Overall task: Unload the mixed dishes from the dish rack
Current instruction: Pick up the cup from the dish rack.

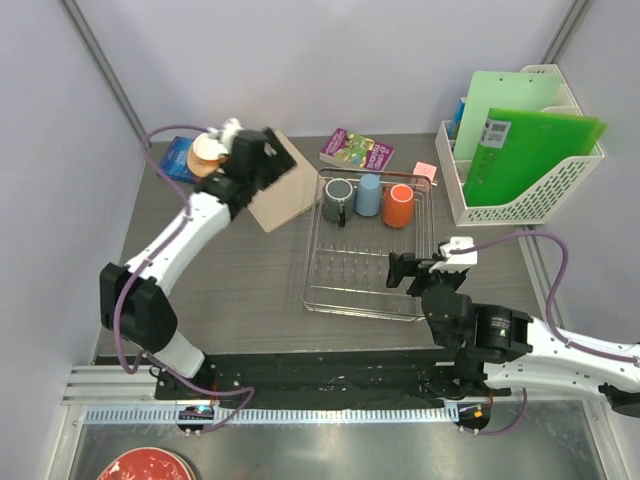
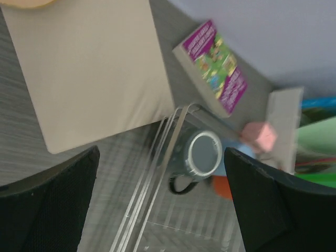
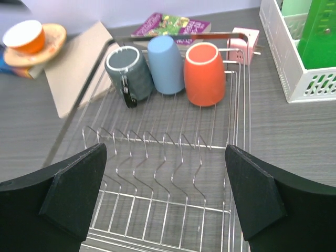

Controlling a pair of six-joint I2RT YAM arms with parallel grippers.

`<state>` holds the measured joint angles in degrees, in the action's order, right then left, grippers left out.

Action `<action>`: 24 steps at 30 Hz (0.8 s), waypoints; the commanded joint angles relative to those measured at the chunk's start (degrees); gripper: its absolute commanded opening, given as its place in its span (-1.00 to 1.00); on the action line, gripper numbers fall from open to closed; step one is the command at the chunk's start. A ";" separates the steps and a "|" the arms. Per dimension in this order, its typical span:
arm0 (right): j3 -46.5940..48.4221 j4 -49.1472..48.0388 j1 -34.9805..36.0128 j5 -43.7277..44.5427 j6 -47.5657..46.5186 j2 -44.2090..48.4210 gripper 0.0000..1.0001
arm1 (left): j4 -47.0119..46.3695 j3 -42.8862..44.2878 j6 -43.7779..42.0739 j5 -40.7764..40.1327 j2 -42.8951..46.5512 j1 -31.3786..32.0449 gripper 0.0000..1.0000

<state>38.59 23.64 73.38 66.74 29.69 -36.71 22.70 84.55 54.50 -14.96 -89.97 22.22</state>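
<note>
left wrist: blurry, perhaps grey mug (image 2: 203, 154)

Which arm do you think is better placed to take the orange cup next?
Right: the right end effector, open, sits over the dish rack facing the orange cup; the left end effector is outside it.

Dish rack (image 1: 360, 290) far end: grey mug (image 1: 338, 199), blue cup (image 1: 369, 195), orange cup (image 1: 398, 205), perhaps touching

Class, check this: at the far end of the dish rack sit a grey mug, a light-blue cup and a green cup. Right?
One slip: there is no green cup. The right wrist view shows the grey mug, the light-blue cup and an orange cup at the far end of the dish rack.
</note>
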 commanded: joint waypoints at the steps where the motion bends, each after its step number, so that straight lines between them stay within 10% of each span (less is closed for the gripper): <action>1: 1.49 -8.96 -0.26 4.09 -6.75 2.43 0.99 | -3.80 -1.94 -19.15 -22.31 0.68 16.68 0.99; 6: 3.59 -9.49 -1.14 6.65 -8.07 -1.17 0.99 | -3.53 -3.42 -13.92 -16.53 -1.96 21.65 1.00; 10: 4.92 -8.09 -1.14 4.28 -6.15 -2.05 0.99 | -3.64 -4.32 -4.67 -5.26 -5.89 19.35 0.61; 24: 1.67 -3.69 -1.23 2.43 -0.25 1.90 0.99 | 7.62 12.12 -2.91 -20.72 -23.21 25.33 0.41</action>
<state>40.53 19.49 72.36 69.10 26.72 -34.81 26.74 90.85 49.63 -28.53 -110.21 46.26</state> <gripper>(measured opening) 0.996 0.707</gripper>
